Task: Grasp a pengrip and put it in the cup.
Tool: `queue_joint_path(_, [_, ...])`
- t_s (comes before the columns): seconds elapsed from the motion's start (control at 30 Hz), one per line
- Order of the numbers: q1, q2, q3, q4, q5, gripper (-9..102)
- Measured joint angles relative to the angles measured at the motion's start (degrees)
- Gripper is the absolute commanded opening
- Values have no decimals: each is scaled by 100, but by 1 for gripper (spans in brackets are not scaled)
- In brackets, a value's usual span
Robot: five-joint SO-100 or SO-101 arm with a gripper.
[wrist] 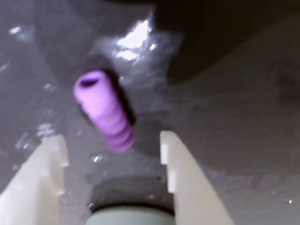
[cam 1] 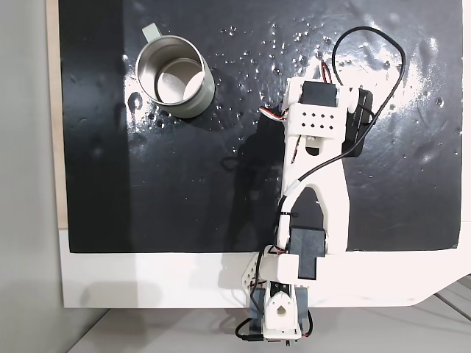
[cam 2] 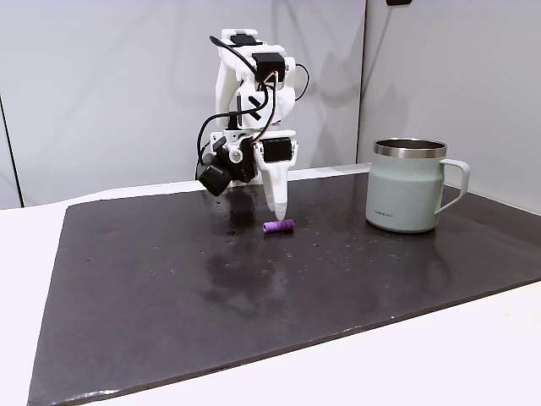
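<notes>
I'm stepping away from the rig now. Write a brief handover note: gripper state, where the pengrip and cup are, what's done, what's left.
Gripper: open, empty, low over the mat, fingers either side of the pengrip's near end in the wrist view.
Pengrip: lying on the black mat, not grasped.
Cup: upright on the mat, off to the right in a fixed view; nothing seen inside from above.
Done: approach to the pengrip.
Left: close on it, lift, carry to the cup, drop it in.

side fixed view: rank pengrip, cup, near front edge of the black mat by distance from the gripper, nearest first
1. pengrip: lying on the mat right at the tips of the gripper, just below them.
2. cup: upright on the mat, well off to the right of the gripper in the side fixed view.
3. black mat, near front edge: farthest, toward the camera.
</notes>
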Motion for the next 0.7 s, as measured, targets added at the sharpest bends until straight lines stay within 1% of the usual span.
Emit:
queue_joint_path(0.27, [44,-448,-211,-149,-105,19])
queue_joint_path(0.37, [53,-571,-211,-193,-114,14])
queue_joint_path(0.47, [70,-633,-281,-264,-167,5])
queue_joint_path(0.6, [79,-668,-308,-264,-193,1])
queue_joint_path(0.7, [79,-668,-308,-264,-211,0])
